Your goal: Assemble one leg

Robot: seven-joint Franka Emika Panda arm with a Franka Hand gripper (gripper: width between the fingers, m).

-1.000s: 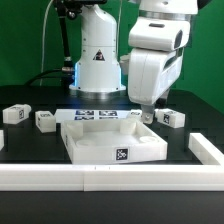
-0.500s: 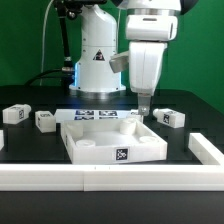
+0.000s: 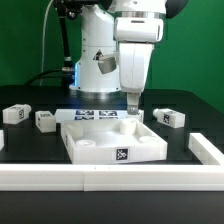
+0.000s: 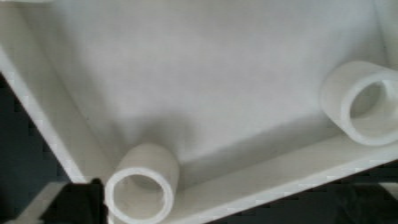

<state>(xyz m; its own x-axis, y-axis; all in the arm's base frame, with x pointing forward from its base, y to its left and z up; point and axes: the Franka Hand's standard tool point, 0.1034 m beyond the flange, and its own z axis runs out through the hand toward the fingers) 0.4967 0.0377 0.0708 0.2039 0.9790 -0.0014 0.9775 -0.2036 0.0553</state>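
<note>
End effector (image 3: 132, 104) hanging over far right corner of large flat white square tray-like piece with raised rim (image 3: 95, 152), tips close above it. Released: tips too small in exterior view, but fingers apart in wrist view. Wrist view filled by tray floor plus round white corner socket (image 4: 151, 160), both visible sockets empty. Small white blocky leg with black-and-white tag (image 3: 172, 117) loose on black tabletop (image 3: 30, 145), just beyond tray on exterior view's right, apart from end effector. Second white tagged block (image 3: 45, 120) and third white tagged block (image 3: 14, 114) on exterior view's left. Judged early: nothing seated; pickup, insertion, screwing-in all left.
</note>
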